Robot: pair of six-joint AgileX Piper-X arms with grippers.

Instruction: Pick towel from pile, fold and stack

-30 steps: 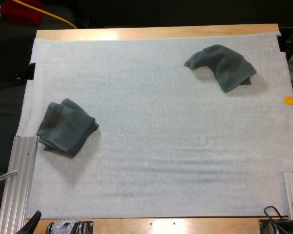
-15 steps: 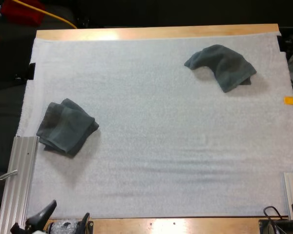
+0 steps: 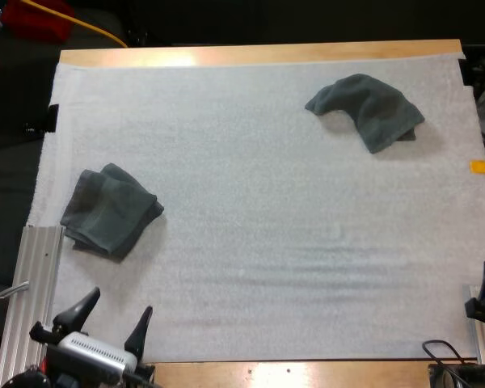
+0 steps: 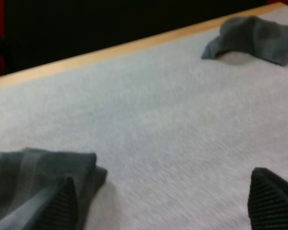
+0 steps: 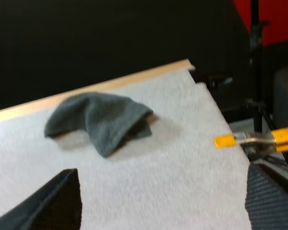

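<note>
Reach step, likely: left gripper (image 3: 111, 319) spread wide, right gripper (image 5: 163, 168) likewise, both well apart from crumpled towel (image 3: 368, 109); next needs edge pinch.

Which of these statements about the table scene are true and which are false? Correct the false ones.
1. A folded dark grey-green cloth towel and a crumpled dark grey-green cloth towel both lie on the white mat. True.
2. The two towels touch. False: they lie well apart, the folded one near the mat's left edge and the crumpled one near its far right corner.
3. The left arm's jaws are shut on the folded towel. False: they stand open and clear of it, at the mat's near edge.
4. The right arm's jaws are open. True.
</note>
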